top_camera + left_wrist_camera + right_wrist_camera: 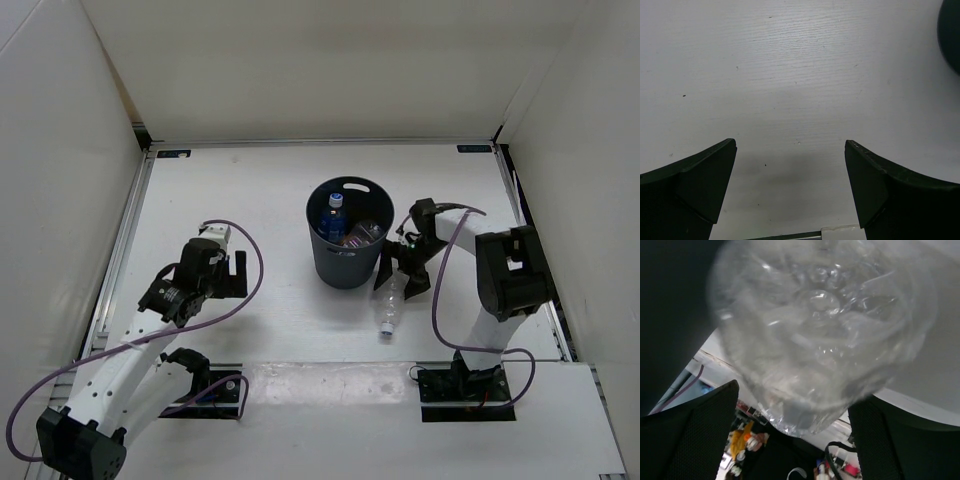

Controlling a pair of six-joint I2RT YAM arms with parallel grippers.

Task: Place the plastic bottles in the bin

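Note:
The dark grey-blue bin [345, 262] stands mid-table. In it lie a clear bottle with a blue label [333, 214] and a second labelled bottle [365, 235]. The orange bottle is not in view. My right gripper [403, 272] is just right of the bin, starting to close around the base end of the plain clear bottle [389, 305], which lies on the table with its cap toward the near edge. In the right wrist view the bottle's base [817, 315] fills the frame between my fingers [695, 430]. My left gripper [232, 272] is open and empty over bare table [790, 150].
White walls enclose the table on three sides. The bin's side shows at the upper right corner of the left wrist view [952, 35]. Purple cables loop beside both arms [255, 260].

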